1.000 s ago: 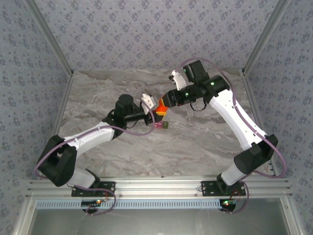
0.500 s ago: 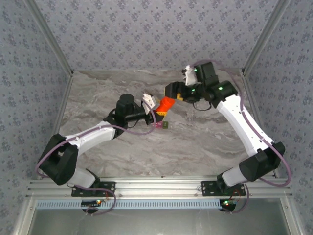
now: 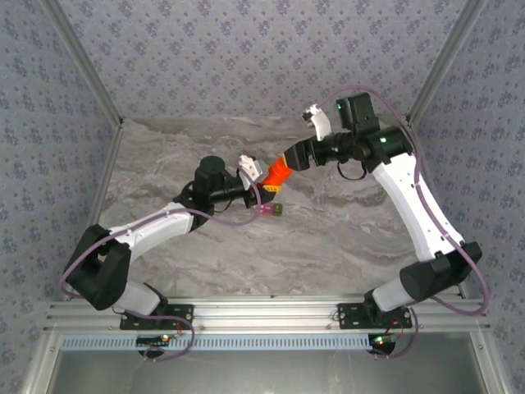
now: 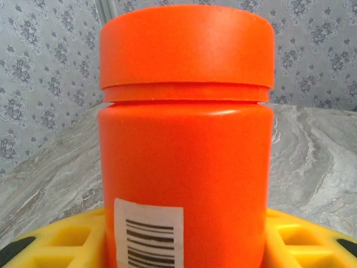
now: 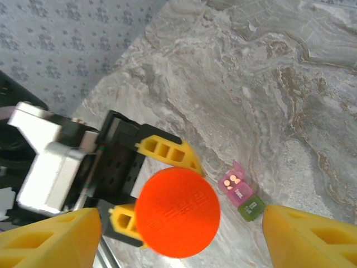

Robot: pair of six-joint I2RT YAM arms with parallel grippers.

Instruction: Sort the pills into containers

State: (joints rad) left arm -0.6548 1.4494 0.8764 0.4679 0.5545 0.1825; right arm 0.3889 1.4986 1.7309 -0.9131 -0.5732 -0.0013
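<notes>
From above, the left gripper is clamped on the orange bottle. The right gripper sits at the bottle's cap end. The containers lie on the table just beside the left gripper, on its near side. In the left wrist view the bottle stands between yellow fingers. In the right wrist view the right gripper's fingers are spread wide, clear of the cap. The containers lie beside the bottle, with pills in the pink compartment.

- Bottle: orange-red, with a white barcode label.
- Containers: one compartment translucent pink, one olive-green.
- Table: grey marbled veining.
- Walls: blue-grey floral print.
</notes>
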